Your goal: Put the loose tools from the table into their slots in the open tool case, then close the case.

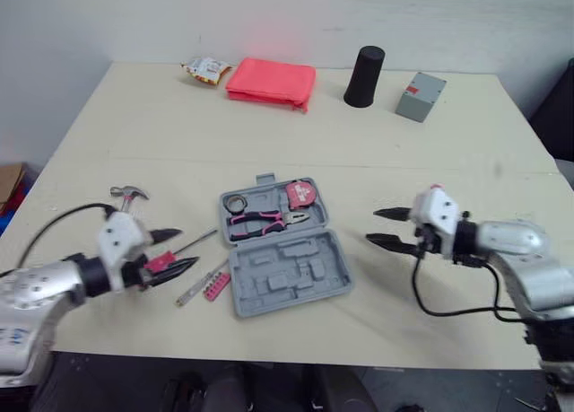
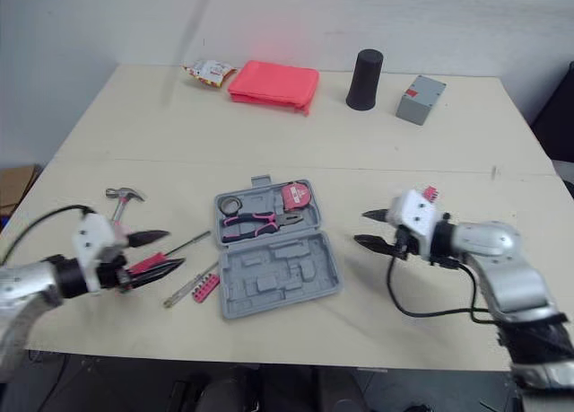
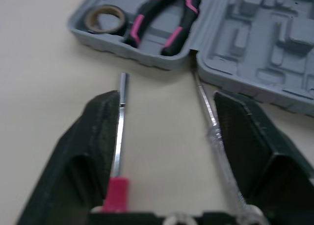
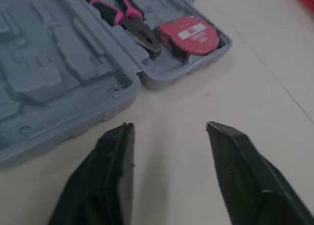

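Observation:
The grey tool case (image 1: 289, 288) lies open at the table's middle. Its far half holds pink-handled pliers (image 1: 265, 220), a red tape measure (image 1: 302, 194) and a roll of tape (image 1: 237, 202). My left gripper (image 1: 184, 249) is open just left of the case, low over the table. The pink-handled screwdriver (image 3: 121, 122) and a clear-handled screwdriver (image 3: 216, 137) lie between its fingers (image 3: 93, 141). A pink bit holder (image 1: 213, 287) rests beside the case. A hammer (image 1: 130, 195) lies farther left. My right gripper (image 1: 373, 226) is open and empty, right of the case.
Along the far side stand a red pouch (image 1: 271, 82), a snack packet (image 1: 204, 69), a black cup (image 1: 364, 75) and a grey box (image 1: 420, 96). Bare tabletop lies between the case and the right gripper. The table's front edge is well away from both grippers.

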Controlling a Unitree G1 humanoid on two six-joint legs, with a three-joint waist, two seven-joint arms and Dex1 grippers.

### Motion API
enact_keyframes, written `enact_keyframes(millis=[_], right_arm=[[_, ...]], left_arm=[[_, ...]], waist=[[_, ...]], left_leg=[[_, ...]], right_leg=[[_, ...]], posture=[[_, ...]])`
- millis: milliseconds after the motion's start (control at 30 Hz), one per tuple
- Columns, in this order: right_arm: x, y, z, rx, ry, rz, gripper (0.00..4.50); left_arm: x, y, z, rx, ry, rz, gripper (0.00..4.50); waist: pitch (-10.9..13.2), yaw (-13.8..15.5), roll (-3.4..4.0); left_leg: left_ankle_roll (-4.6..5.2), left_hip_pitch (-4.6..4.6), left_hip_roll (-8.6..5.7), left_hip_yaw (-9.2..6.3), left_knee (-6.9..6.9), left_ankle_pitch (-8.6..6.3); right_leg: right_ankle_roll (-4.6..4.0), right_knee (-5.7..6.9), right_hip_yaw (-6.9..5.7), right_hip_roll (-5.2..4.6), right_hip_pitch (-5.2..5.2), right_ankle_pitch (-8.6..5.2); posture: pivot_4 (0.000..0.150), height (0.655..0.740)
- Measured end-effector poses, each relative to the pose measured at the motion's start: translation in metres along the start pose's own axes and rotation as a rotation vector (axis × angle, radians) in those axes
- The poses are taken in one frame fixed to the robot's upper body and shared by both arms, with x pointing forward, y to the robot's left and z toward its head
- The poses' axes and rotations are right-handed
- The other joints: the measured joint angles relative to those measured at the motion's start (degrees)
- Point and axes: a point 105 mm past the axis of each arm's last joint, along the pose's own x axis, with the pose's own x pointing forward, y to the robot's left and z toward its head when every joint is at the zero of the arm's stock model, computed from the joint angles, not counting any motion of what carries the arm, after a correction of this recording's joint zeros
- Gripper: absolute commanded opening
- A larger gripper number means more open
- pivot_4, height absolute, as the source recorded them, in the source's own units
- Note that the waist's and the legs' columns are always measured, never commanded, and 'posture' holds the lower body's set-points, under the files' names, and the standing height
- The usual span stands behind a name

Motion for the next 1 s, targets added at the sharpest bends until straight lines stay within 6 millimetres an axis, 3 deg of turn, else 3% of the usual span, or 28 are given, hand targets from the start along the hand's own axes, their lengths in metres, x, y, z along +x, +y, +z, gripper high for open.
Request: enact_keyframes(millis=[67, 133, 633, 1000], right_arm=[[0.008, -0.004, -0.006, -0.014, 0.027, -0.001, 0.00], [0.015, -0.005, -0.006, -0.033, 0.030, 0.011, 0.00], [0.054, 0.000, -0.014, -0.037, 0.030, 0.045, 0.00], [0.061, -0.003, -0.013, -0.061, 0.017, 0.031, 0.00]], left_arm=[[0.010, -0.004, -0.005, 0.010, 0.030, -0.005, 0.65], [0.016, -0.006, -0.007, 0.027, 0.048, -0.010, 0.08], [0.045, -0.001, -0.001, 0.037, 0.011, 0.021, 0.08], [0.059, 0.001, -0.001, 0.009, -0.006, 0.012, 0.08]], waist=[[0.00, 0.07, 0.00], [0.00, 0.10, 0.00], [0.00, -0.02, 0.00], [0.00, 0.04, 0.00]], left_leg=[[0.00, -0.03, -0.01, 0.05, 0.02, 0.01], [0.00, -0.04, 0.00, 0.07, 0.02, 0.01], [-0.03, -0.05, 0.05, 0.24, 0.13, 0.03], [-0.01, -0.05, 0.05, 0.26, 0.19, 0.04]], right_leg=[[0.00, 0.01, 0.05, 0.01, -0.06, 0.00], [0.00, 0.00, 0.07, 0.02, -0.06, 0.00], [0.04, 0.08, 0.23, 0.08, -0.14, 0.02], [0.08, 0.13, 0.25, 0.08, -0.14, 0.04]], posture=[[0.150, 0.7400], [0.150, 0.7400], [0.150, 0.7400], [0.150, 0.7400]])
